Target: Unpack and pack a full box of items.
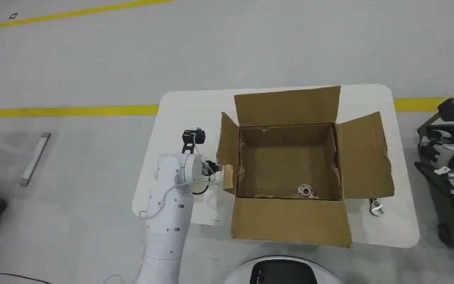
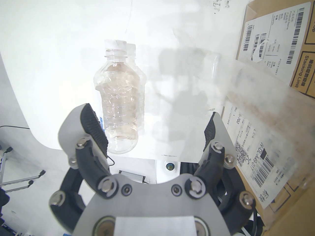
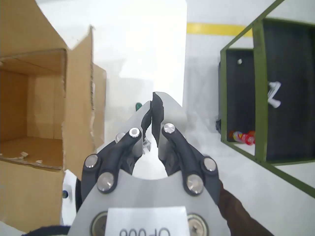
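Left gripper [image 2: 152, 124] has its fingers wide apart beside the bottle [image 2: 118, 99], at 9 o'clock from the box [image 1: 287, 106]; right gripper [image 3: 152, 114] is closed on nothing. Unpacking looks nearly done: one small metal part [image 1: 304, 190] remains inside, and all repacking is left.

Box [image 1: 287, 106] mid-table [image 1: 191, 128]; bottle [image 2: 118, 99] left of it, wrench [image 1: 376, 207] right, small part [image 1: 305, 190] inside.

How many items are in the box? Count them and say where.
1: a small metal part on the floor of the cardboard box, close to the wall nearest the robot; that wall could hide more.
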